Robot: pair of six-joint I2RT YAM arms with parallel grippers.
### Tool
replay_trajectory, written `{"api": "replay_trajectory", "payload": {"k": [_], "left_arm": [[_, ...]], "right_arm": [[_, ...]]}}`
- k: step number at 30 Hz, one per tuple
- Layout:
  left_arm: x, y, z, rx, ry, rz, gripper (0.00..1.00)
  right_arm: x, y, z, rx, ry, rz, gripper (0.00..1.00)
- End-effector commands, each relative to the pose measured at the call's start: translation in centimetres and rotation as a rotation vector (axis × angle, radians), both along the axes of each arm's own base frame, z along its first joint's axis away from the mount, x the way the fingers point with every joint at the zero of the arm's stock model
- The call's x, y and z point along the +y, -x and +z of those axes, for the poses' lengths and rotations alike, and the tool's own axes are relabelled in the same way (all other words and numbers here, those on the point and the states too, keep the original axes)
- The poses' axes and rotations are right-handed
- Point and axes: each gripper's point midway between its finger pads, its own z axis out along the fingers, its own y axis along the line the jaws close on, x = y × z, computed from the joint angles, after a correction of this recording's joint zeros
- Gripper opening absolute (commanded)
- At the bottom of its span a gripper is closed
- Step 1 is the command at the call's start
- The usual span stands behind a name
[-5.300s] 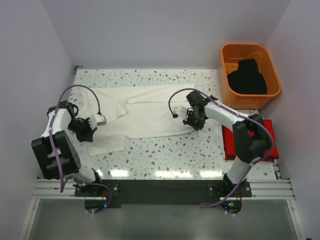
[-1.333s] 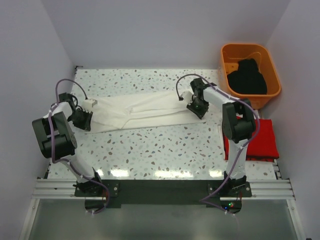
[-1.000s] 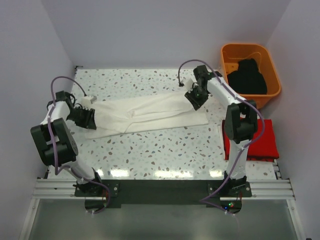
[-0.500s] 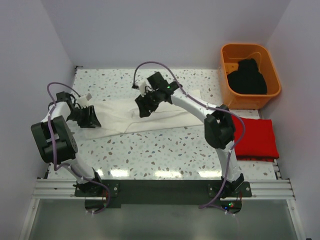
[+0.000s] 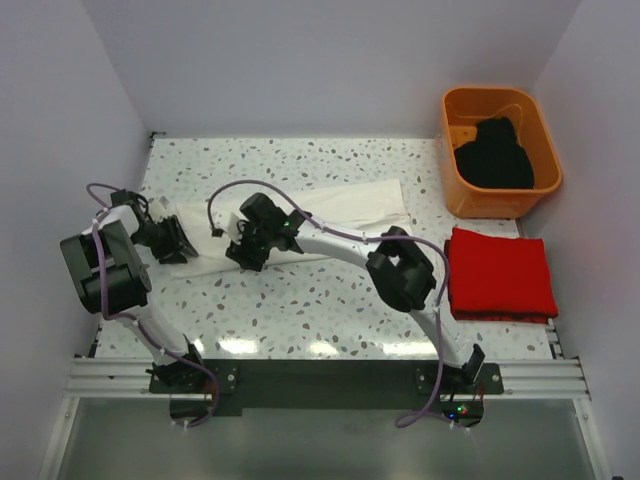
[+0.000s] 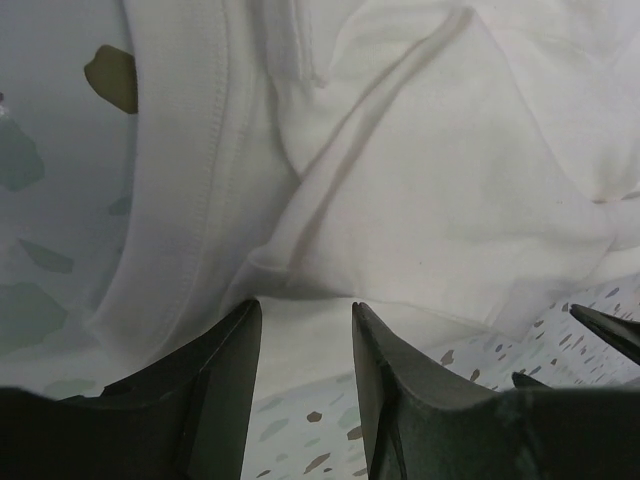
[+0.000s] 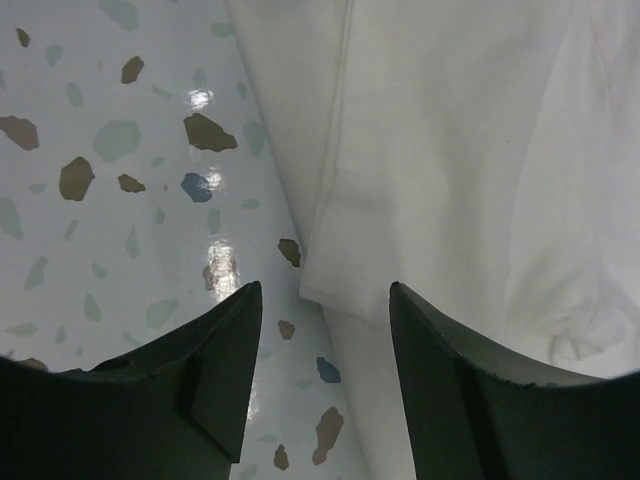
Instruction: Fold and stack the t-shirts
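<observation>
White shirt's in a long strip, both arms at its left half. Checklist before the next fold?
1. Left gripper jaws apart, nothing between them: ok.
2. Right gripper jaws apart above the shirt's edge, no cloth pinched: ok.
3. White t-shirt lying in one long strip: ok.
4. Its layers lined up at the left end: not ok, edges overlap unevenly, with creases.
5. Red t-shirt folded, apart from both arms: ok.
6. Black t-shirt out of the orange tub: not ok, bunched inside it.

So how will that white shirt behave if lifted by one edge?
Probably floppy: the white t-shirt lies in soft folds and creases, so it should drape and unfold. Its layers look thin, so likely light; pushed, it may bunch.
</observation>
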Motion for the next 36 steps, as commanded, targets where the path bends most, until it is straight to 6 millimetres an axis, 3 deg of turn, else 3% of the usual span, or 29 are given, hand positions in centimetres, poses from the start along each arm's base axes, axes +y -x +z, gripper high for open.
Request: {"api": "replay_trajectory", "payload": {"k": [1, 9, 21, 25, 29, 36], "left_arm": [[0.9, -2.1, 0.7, -0.042, -0.004, 0.044, 0.47], [0.7, -2.1, 0.2, -0.033, 0.007, 0.039, 0.47], [0.7, -2.3, 0.0, -0.032, 0.018, 0.04, 0.47], [0.8, -2.5, 0.1, -0.037, 0.015, 0.043, 0.47], [0.7, -2.7, 0.3, -0.043, 0.027, 0.049, 0.48], [0.7, -3.8, 1.5, -0.094, 0.036, 0.057, 0.47]], "right_arm": [[1.5, -1.8, 0.7, -0.141, -0.011, 0.023, 0.57], [1.6, -1.4, -1.2, -0.166, 0.035, 0.043, 0.52], [2.7, -1.4, 1.1, -0.165, -0.014, 0.049, 0.49], [3.0, -1.5, 1.3, -0.162, -0.019, 0.053, 0.31], [3.0, -1.7, 0.8, -0.164, -0.004, 0.056, 0.03], [3.0, -1.4, 1.8, -0.171, -0.029, 0.068, 0.0]]}}
